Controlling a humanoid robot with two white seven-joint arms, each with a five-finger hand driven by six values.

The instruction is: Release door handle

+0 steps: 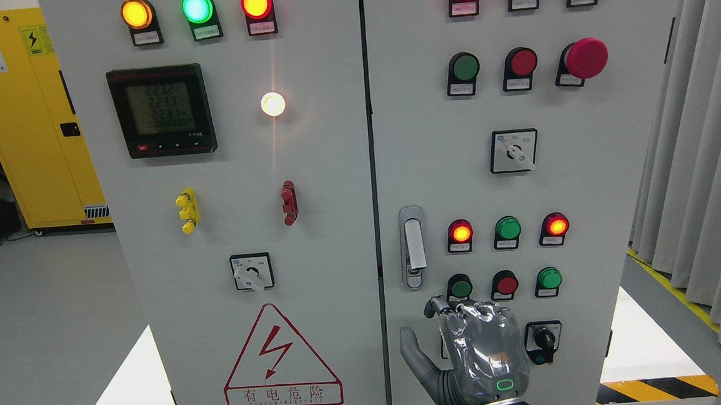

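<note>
One robot hand (479,355) shows in the head view, rising from the bottom edge right of the middle, so it is the right hand; its back faces the camera, the thumb sticks out to the left and the other fingers (445,307) are curled at the knuckles, closed on nothing. It sits in front of the lower part of the right cabinet door (584,170), just below the door handle (413,247) and apart from it. That handle is a silver, upright lever in a chrome surround, set near the left edge of the right door, beside the dark seam (372,164) between the two doors. To the right of the handle stand two rows of small round buttons: a lit red one (460,232), a green one (508,228) and another lit red one (556,224) above, then green, red and green below. A black key switch (544,340) lies just right of the hand. Higher on the right door are a rotary selector (514,150) and a large red mushroom button (586,58). On the left door (170,270) are a digital meter (161,111), a glowing white lamp (273,104), a yellow fitting (187,210), a red fitting (288,202), a second selector (251,272) and a red triangular lightning warning sign (281,357). A yellow cabinet (24,123) stands far left, and grey curtains (709,175) hang at the right.
</note>
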